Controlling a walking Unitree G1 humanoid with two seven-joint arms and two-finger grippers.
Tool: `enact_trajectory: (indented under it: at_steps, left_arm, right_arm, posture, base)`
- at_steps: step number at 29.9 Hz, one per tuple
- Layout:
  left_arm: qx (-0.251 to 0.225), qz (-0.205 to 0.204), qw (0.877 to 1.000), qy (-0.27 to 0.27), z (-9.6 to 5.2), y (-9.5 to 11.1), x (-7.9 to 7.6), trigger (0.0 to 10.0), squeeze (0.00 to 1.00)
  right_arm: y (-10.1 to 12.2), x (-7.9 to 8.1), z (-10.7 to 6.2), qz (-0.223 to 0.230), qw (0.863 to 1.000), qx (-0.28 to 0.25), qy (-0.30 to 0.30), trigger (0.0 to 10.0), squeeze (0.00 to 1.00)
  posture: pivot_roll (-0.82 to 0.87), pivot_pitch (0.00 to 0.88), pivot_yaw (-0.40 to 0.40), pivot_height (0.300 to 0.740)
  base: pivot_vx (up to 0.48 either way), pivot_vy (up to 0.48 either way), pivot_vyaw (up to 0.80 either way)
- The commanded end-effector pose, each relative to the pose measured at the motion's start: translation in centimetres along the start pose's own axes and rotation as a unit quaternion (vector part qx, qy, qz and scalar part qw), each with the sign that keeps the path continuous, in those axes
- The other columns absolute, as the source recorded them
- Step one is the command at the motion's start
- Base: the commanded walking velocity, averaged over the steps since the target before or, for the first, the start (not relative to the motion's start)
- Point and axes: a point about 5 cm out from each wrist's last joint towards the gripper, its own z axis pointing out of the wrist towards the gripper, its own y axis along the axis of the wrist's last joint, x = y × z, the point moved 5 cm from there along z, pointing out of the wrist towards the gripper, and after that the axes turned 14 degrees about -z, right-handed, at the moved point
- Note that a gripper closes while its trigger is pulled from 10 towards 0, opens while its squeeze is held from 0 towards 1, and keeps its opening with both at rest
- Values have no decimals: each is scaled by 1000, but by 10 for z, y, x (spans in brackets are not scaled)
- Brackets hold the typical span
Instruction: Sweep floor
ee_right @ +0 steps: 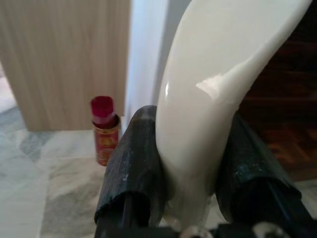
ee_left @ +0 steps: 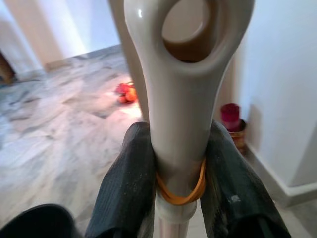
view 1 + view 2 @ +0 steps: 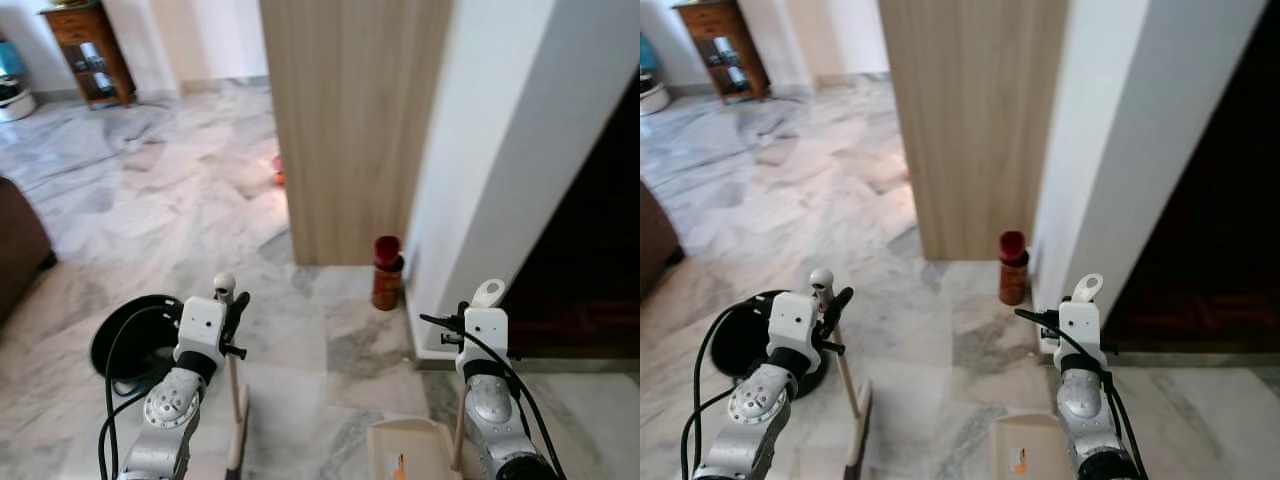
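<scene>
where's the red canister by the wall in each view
Left eye view: red canister stands on the floor at the foot of the wood panel, centre-right.
Right eye view: same spot, near centre, beside the white wall.
Left wrist view: behind the broom handle, by the white wall.
Right wrist view: beside the dustpan handle, at.
Shared landmark: the wood panel.

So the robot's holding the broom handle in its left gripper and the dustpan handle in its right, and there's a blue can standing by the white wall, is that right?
Not quite: the can by the white wall is red, not blue, as the left eye view shows. The rest holds: the left gripper is shut on the broom handle, and the right gripper is shut on the dustpan handle.
</scene>
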Motion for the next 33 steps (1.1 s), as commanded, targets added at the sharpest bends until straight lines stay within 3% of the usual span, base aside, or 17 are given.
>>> enact_trajectory:
  at_steps: [1, 33]
  left_arm:
    - [-12, 12, 1000, 4, 1, 7, 6, 10000, 0]
    - [-10, 13, 1000, 3, 2, 6, 5, 10000, 0]
  right_arm:
    - [-2, 4, -1, -8, 1000, 6, 8, 10000, 0]
    - [-4, 4, -1, -12, 1000, 12, 6, 10000, 0]
  posture:
    - [77, 2, 80, 740]
    - [80, 13, 79, 740]
  base:
    - [0, 0, -800]
    - [0, -69, -800]
